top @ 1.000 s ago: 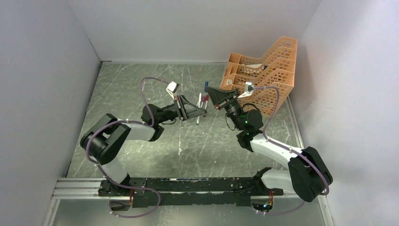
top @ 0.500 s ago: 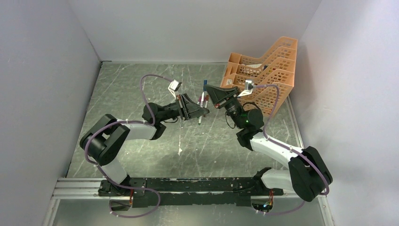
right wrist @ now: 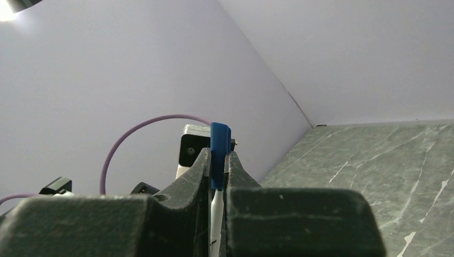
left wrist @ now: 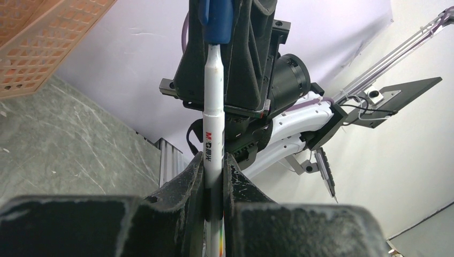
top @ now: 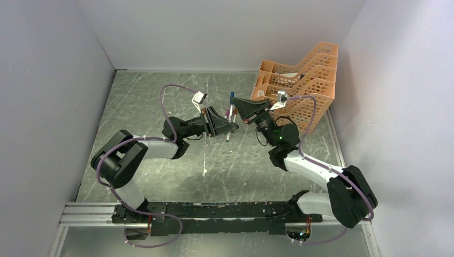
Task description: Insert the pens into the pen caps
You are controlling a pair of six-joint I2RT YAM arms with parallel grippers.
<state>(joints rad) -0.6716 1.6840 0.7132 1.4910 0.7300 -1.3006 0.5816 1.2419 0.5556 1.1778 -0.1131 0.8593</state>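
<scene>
Facing off above the table (top: 160, 96), the left gripper (left wrist: 214, 160) pinches a white pen (left wrist: 213, 123) mid-barrel, nib toward the blue cap (left wrist: 217, 21) nipped in the right gripper (right wrist: 218, 155) (cap mouth at the nib, axes approx. in line). Next, by the look of it: a straight push along the pen's length, w/ the orange tray (top: 316, 69) near, behind the right wrist.

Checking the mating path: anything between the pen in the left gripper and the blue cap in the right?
Nothing visible. The pen, clamped in the left gripper, lines up with the blue cap held by the right gripper, and its tip sits at the cap's mouth.
</scene>
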